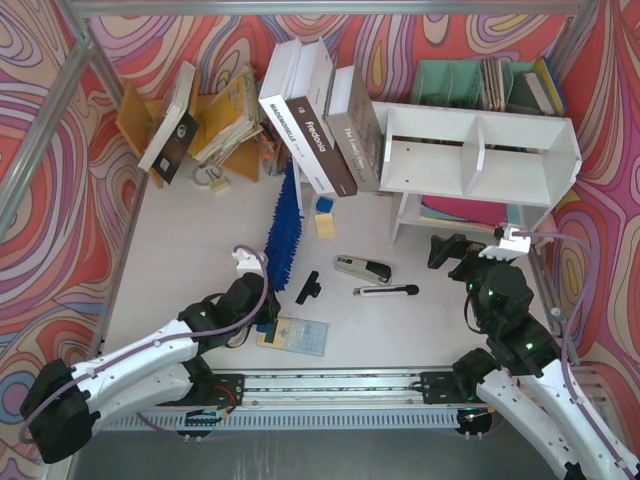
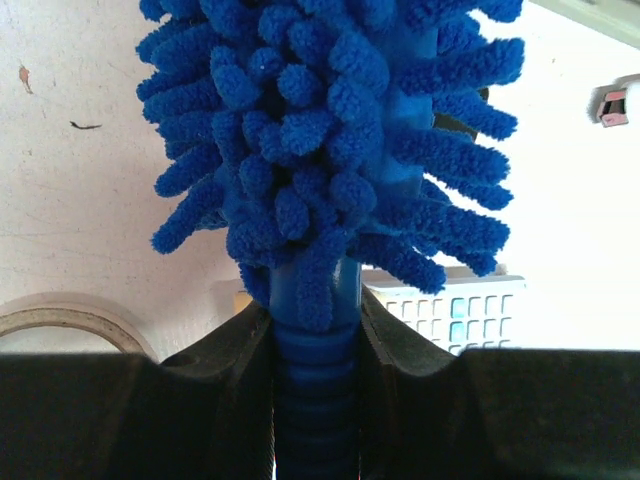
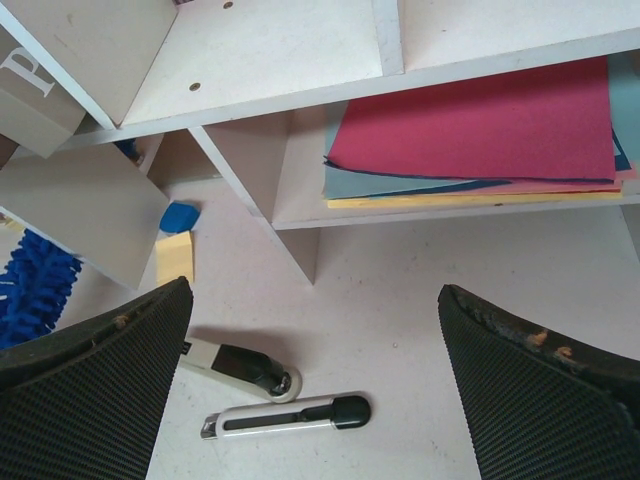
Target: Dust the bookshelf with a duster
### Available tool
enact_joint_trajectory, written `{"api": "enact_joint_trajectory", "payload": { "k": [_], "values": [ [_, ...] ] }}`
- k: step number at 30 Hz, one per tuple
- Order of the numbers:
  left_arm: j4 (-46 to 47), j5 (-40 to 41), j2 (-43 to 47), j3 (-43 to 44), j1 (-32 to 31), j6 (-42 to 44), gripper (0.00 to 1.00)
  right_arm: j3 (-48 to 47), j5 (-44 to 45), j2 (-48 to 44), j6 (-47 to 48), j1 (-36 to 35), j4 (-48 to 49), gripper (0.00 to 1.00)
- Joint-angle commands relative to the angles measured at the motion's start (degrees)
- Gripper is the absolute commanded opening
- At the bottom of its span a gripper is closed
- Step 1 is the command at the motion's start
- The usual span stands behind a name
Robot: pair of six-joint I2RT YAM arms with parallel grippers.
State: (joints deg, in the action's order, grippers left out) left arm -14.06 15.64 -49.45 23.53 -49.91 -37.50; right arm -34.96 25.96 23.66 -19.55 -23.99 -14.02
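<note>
1. The left gripper (image 2: 315, 325) is clenched on the ribbed blue plastic handle of the duster (image 2: 330, 130), with one smooth black finger pressed to each side.
2. There is one duster. Its shaggy microfibre head, thick with stubby bright-blue strands, reaches straight ahead of that gripper over the white tabletop (image 1: 200, 230). Its far tip is near three leaning hardback books (image 1: 320, 130) and right beside the bookshelf's left side panel.
3. Just off the left gripper's right finger lies one flat, pale-blue calculator (image 1: 295, 335) with a grid of square keys.
4. Ahead of the right gripper, toward its left finger, lie one black-and-cream stapler (image 3: 240, 365) and one slim silver utility knife (image 3: 285, 415) with a black end.
5. The right gripper (image 3: 315, 300) is released. Its two black, mesh-textured pads are spread wide and hold nothing.
6. Directly ahead of it stands the bookshelf (image 1: 470, 150), made of flat white boards, with one divider forming two box compartments. A stack of flat coloured sheets (image 3: 480, 130), crimson on top, lies on the lower tier.
</note>
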Motion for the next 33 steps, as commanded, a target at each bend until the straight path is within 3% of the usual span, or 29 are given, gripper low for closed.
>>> {"api": "enact_joint_trajectory", "payload": {
  "k": [1, 11, 17, 33],
  "values": [
    [1.9, 1.6, 1.2, 3.5, 0.1, 1.3, 0.00, 0.0, 1.2, -1.2, -0.5, 0.0, 0.6, 0.99],
    [-5.9, 4.4, 8.6, 18.1, 0.1, 9.3, 0.00, 0.2, 1.0, -0.9, -0.3, 0.0, 1.1, 0.99],
    [-7.4, 3.7, 9.2, 22.4, 0.1, 11.2, 0.00, 0.2, 0.9, -0.7, -0.3, 0.0, 1.2, 0.99],
    [-1.8, 4.4, 7.8, 8.0, 0.1, 2.7, 0.00, 0.3, 0.9, -0.4, -0.3, -0.1, 1.2, 0.99]
  ]
}}
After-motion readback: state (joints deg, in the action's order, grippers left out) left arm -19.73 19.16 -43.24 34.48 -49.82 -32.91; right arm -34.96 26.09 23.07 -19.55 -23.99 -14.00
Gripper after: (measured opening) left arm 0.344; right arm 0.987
